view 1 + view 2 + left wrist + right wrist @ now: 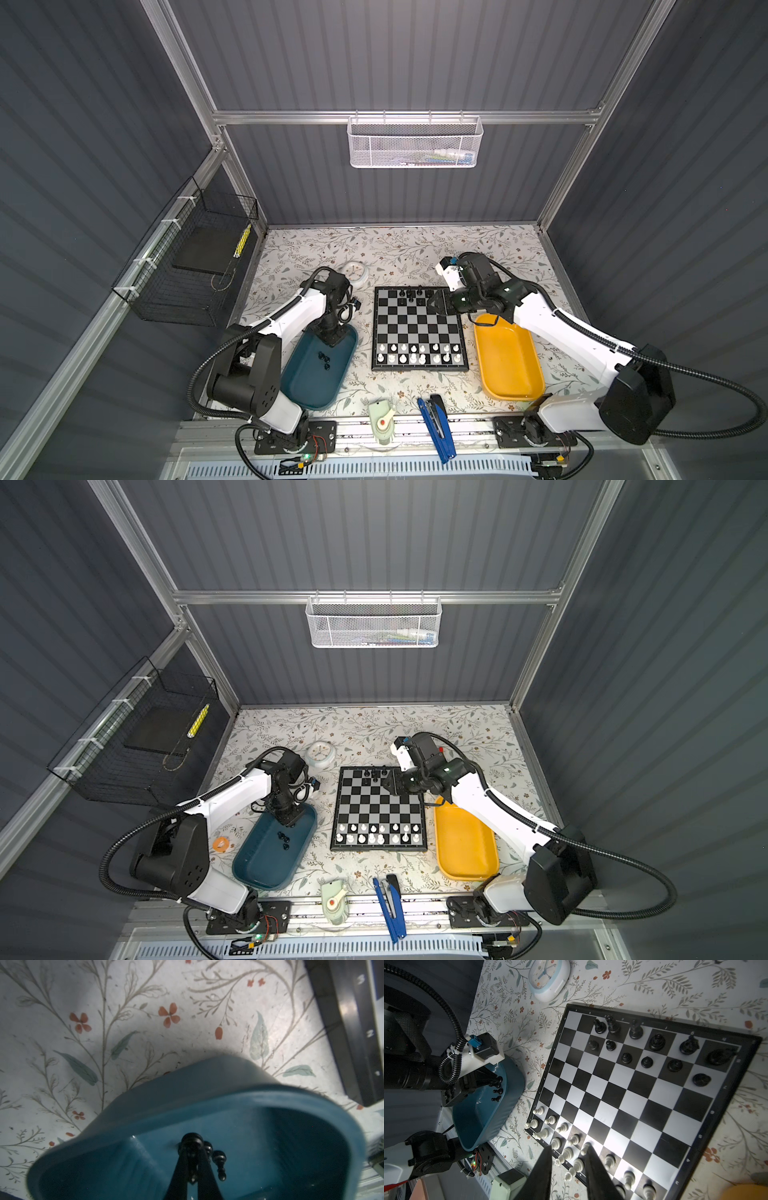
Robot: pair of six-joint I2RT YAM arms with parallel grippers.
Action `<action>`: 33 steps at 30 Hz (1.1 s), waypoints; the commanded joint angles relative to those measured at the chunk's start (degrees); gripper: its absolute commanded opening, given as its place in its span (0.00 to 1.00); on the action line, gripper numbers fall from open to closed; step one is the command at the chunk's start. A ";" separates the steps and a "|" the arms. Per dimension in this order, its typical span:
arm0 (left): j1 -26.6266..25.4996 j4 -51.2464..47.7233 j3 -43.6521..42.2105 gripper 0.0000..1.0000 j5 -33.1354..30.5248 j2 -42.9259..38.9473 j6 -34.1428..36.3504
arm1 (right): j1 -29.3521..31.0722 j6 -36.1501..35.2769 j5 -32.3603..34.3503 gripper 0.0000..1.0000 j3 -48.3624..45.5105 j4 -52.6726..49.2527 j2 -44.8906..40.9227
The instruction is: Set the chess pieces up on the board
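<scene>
Left pincer (pixel 193 1155) pinches black chessman (pixel 191 1140) over teal tray (pixel 270 1093).

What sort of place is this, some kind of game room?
Probably a robot test booth rather than a game room: grey panelled walls on an aluminium frame enclose a table, and a left arm and right arm mounted at its front edge flank a chessboard.
</scene>
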 commanded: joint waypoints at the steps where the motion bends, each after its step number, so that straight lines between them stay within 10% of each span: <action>1: -0.24 -3.60 2.00 0.03 -1.20 -1.14 0.90 | 0.20 -1.27 -3.27 0.30 1.09 -0.18 1.42; 33: -0.23 -11.98 21.05 0.04 -1.91 0.05 4.05 | 2.68 -2.63 -4.80 0.30 5.35 -5.90 0.96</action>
